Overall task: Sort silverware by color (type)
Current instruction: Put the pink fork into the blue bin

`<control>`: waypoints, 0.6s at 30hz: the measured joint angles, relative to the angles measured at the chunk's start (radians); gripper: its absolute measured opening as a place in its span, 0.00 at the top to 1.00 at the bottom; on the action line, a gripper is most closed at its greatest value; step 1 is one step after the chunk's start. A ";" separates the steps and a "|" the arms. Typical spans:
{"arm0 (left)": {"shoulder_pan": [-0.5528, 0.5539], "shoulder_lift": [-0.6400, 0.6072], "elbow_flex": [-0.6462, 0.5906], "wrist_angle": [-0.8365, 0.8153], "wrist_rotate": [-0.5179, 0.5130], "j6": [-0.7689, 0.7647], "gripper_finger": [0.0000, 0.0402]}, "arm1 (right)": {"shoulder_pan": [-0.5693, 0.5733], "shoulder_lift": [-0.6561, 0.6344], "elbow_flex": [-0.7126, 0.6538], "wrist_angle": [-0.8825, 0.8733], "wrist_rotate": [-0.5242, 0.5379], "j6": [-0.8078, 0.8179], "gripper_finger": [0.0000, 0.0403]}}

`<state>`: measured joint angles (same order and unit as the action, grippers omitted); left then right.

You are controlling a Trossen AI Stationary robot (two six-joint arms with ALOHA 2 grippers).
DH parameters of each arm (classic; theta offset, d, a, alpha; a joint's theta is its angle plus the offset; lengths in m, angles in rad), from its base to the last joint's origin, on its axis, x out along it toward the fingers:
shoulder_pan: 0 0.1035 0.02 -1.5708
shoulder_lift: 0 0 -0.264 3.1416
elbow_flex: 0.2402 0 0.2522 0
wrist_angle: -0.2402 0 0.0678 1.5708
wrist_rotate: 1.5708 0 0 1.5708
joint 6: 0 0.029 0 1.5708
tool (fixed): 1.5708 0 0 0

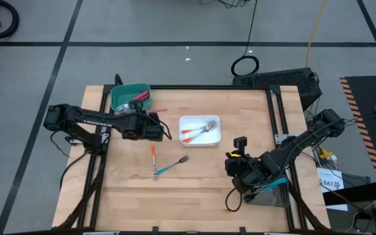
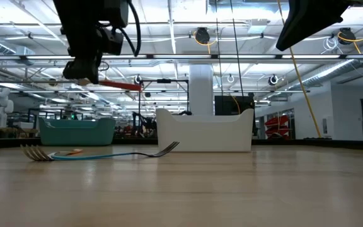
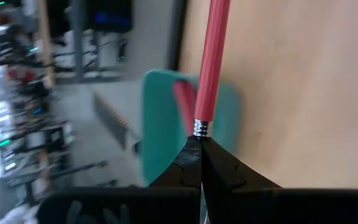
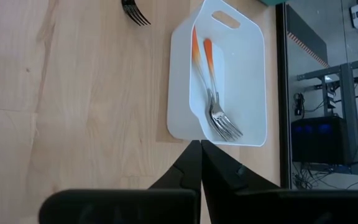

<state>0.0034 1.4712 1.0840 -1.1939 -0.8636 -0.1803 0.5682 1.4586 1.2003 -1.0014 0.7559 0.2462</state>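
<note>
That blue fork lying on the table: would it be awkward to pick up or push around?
Probably light and stiff: the blue fork has a thin handle and a small metal head. It lies flat on the table, so gripping it may be fiddly. Pushed, it would likely slide or spin, not roll.

Two forks (image 1: 200, 130) lie in the middle tray (image 1: 199, 140), with another tray (image 1: 119, 99) at the table's far left corner. Nearer the front, two more forks (image 1: 166, 166) lie crossed on the table (image 1: 194, 186).

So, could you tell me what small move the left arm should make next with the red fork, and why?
Probably carry it a little farther until it is over the teal tray, then open. The left pincer is shut on the red fork, held above the wood beside that tray, which already holds red-handled pieces.
</note>
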 joint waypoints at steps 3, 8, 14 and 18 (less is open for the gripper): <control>0.039 0.000 0.000 -0.032 -0.078 -0.016 1.00 | 0.000 0.000 0.000 -0.008 -0.001 0.000 1.00; 0.112 0.000 0.000 -0.045 -0.163 -0.050 1.00 | 0.000 0.000 0.000 -0.016 -0.001 0.002 1.00; 0.217 0.000 0.000 -0.045 -0.167 -0.077 1.00 | 0.000 0.000 0.000 -0.019 -0.002 0.008 1.00; 0.285 0.000 0.000 -0.056 -0.167 -0.090 1.00 | 0.001 0.000 0.000 -0.034 -0.004 0.033 1.00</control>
<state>0.2881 1.4712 1.0839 -1.2498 -1.0302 -0.2707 0.5690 1.4590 1.2003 -1.0354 0.7519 0.2790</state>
